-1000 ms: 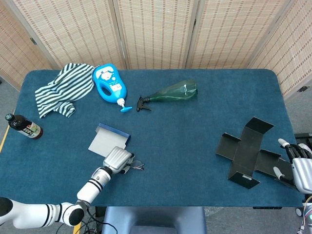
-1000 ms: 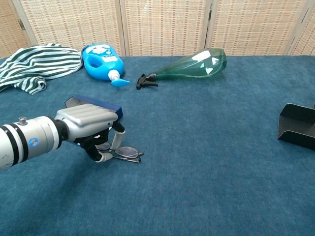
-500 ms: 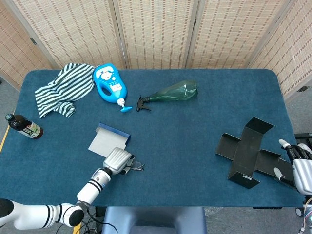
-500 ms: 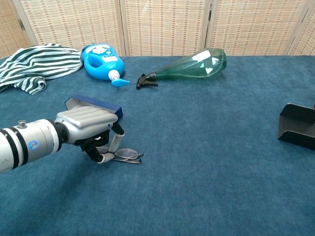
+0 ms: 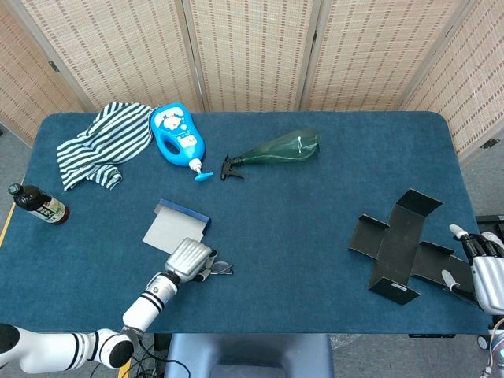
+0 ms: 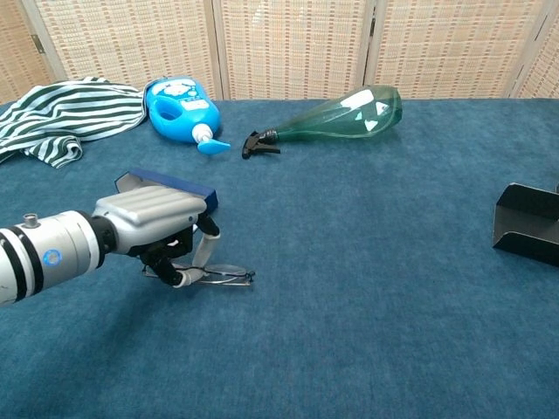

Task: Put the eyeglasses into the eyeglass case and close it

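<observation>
Grasping step: left hand [image 6: 166, 229] pinched thin-framed clear-lens eyeglasses [image 6: 220, 275].
Next, judged: lift into open blue-lidded grey case [image 5: 175, 227] just behind; right hand [image 5: 482, 272] idle, fingers apart.

- left hand [image 6: 157, 229] has drawn back a bit toward the near-left since a second ago; in the chest view its knuckle housing now sits further left and slightly lower
- its fingers [image 6: 187, 276] are still curled down onto the eyeglasses [image 6: 223, 276], gripping the middle of the frame
- eyeglasses came along with the hand: shifted a little left in the chest view, and they now look flatter and thinner, lenses more edge-on than before
- head view shows the same: the left forearm is pulled slightly back toward the table's near edge, glasses [image 5: 220, 269] just right of the hand [image 5: 189, 258]
</observation>
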Robot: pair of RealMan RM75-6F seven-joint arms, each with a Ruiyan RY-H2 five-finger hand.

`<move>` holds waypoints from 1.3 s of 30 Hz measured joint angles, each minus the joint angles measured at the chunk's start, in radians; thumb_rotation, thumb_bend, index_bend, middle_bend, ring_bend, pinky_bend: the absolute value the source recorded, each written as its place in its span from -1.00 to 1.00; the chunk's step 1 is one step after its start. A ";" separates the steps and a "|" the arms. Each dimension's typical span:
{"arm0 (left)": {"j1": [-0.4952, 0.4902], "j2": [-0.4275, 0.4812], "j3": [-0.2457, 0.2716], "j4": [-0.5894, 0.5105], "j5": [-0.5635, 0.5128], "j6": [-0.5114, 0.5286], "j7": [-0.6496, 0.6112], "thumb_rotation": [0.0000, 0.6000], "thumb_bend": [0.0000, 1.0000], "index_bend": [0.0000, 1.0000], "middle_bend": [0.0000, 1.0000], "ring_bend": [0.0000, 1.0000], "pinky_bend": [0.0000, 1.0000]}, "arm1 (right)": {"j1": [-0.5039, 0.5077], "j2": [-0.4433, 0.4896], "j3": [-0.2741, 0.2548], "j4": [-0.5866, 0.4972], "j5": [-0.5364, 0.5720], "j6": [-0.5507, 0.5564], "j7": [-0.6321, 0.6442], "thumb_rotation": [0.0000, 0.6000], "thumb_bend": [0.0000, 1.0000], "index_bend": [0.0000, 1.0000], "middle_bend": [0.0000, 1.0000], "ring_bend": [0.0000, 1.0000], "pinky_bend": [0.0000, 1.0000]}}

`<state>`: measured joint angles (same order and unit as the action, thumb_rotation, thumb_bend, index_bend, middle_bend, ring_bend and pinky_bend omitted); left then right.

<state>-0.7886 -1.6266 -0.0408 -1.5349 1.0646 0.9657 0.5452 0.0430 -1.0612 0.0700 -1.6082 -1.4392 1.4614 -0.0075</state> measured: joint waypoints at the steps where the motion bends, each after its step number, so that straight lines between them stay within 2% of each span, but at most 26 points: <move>1: 0.002 0.006 -0.001 -0.005 0.007 0.003 -0.006 1.00 -0.01 0.41 1.00 1.00 1.00 | 0.000 0.001 0.000 0.000 0.000 0.000 0.000 1.00 -0.44 -0.80 -0.47 -0.57 -0.58; 9: 0.010 0.086 -0.010 -0.035 0.065 0.012 -0.050 1.00 -0.01 0.40 1.00 1.00 1.00 | 0.002 0.000 0.002 0.000 0.000 -0.001 0.001 1.00 -0.44 -0.80 -0.47 -0.57 -0.58; 17: 0.015 0.140 -0.017 0.012 0.094 -0.019 -0.140 1.00 -0.01 0.39 1.00 1.00 1.00 | 0.004 -0.004 0.001 0.001 -0.002 -0.004 0.002 1.00 -0.44 -0.80 -0.47 -0.57 -0.58; 27: 0.019 0.166 -0.037 0.159 0.115 -0.077 -0.282 1.00 -0.01 0.38 1.00 1.00 1.00 | -0.007 0.002 -0.003 -0.017 -0.008 0.015 -0.015 1.00 -0.44 -0.80 -0.47 -0.57 -0.58; 39: 0.014 0.127 -0.056 0.300 0.124 -0.130 -0.368 1.00 -0.01 0.39 1.00 1.00 1.00 | -0.017 0.008 -0.004 -0.032 -0.009 0.029 -0.029 1.00 -0.44 -0.80 -0.47 -0.56 -0.58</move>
<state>-0.7751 -1.4994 -0.0971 -1.2353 1.1882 0.8354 0.1774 0.0263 -1.0534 0.0658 -1.6402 -1.4483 1.4907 -0.0362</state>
